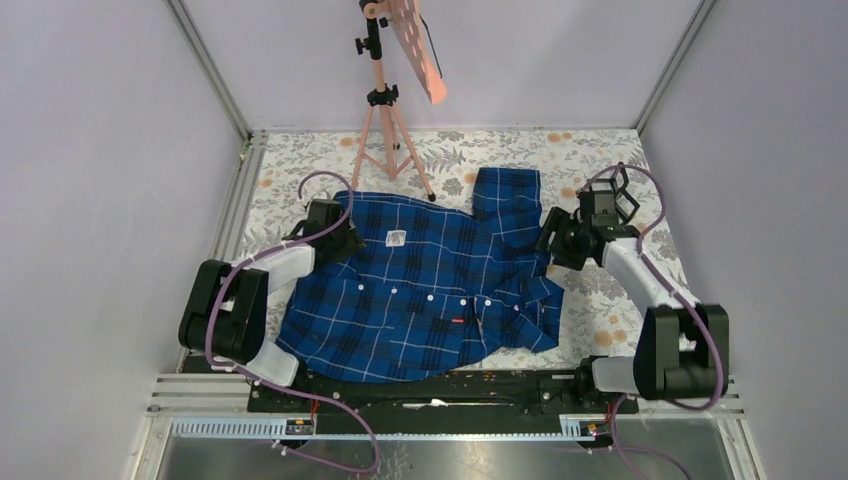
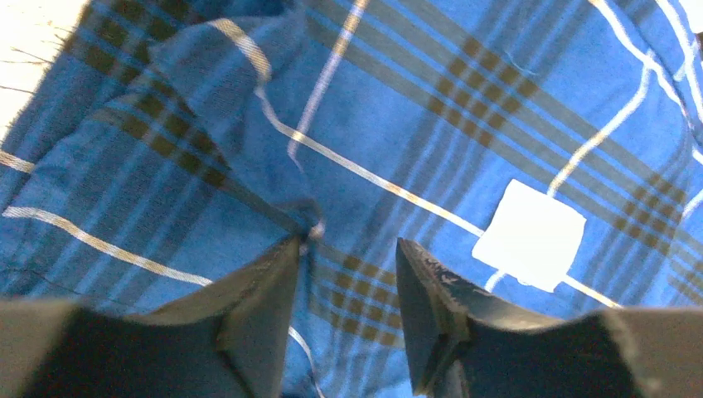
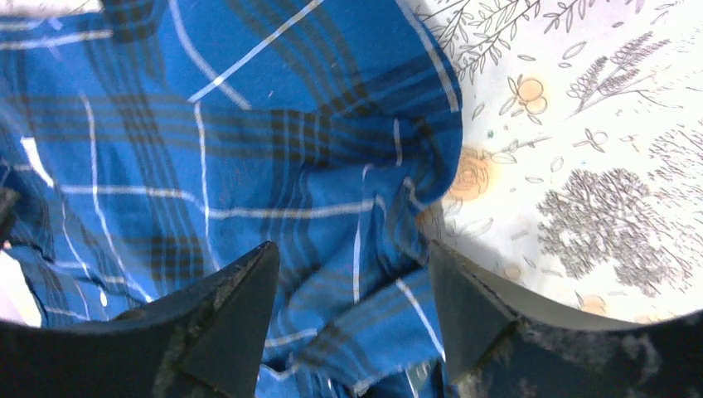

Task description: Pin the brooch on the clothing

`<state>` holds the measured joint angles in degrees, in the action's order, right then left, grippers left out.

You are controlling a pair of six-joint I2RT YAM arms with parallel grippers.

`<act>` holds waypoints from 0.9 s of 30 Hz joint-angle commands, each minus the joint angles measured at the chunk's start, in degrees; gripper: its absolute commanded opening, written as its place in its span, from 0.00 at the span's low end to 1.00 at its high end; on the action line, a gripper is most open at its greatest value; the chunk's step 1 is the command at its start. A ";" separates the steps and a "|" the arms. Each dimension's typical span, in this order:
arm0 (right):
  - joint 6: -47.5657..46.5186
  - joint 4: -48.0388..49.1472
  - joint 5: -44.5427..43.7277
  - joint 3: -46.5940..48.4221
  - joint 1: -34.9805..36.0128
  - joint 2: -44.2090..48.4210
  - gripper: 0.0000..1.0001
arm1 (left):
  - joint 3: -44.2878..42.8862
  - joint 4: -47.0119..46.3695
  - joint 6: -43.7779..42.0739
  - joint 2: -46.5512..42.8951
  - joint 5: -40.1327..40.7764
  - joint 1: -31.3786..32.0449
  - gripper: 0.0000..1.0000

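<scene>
The dark-blue plaid shirt [image 1: 430, 290] lies spread on the table, with white buttons, a white square brooch [image 1: 396, 238] and a tiny red tag [image 1: 458, 319]. My left gripper [image 1: 345, 240] is open and low over the shirt's left part. In the left wrist view its jaws [image 2: 348, 242] stand apart over the cloth [image 2: 398, 108], beside the brooch [image 2: 530, 235]. My right gripper [image 1: 552, 245] is open at the shirt's right edge. In the right wrist view its jaws [image 3: 350, 245] straddle a bunched fold of the shirt [image 3: 249, 141]. The brooch shows clearly in the left wrist view.
A pink tripod [image 1: 385, 110] with a perforated pink board stands at the back, its feet just behind the shirt. The floral tablecloth [image 1: 610, 300] shows to the right of the shirt. Grey walls close in the sides and back. A metal rail [image 1: 450, 385] runs along the near edge.
</scene>
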<state>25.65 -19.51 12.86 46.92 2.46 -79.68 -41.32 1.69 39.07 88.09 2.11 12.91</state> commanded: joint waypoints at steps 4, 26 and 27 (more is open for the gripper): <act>-1.98 -13.60 0.71 -1.91 -0.17 14.19 0.77 | -7.36 8.31 -4.37 -6.78 0.87 7.89 0.64; 3.92 -9.17 2.83 -11.13 11.42 11.93 0.55 | -0.85 15.72 -3.49 -6.36 2.38 19.80 0.49; 3.80 -9.58 1.02 -11.07 11.43 11.41 0.42 | -0.74 15.71 -3.58 -6.20 2.85 19.75 0.46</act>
<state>28.38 -30.98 17.54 34.26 13.10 -65.89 -41.85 18.74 36.18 80.90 4.69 32.53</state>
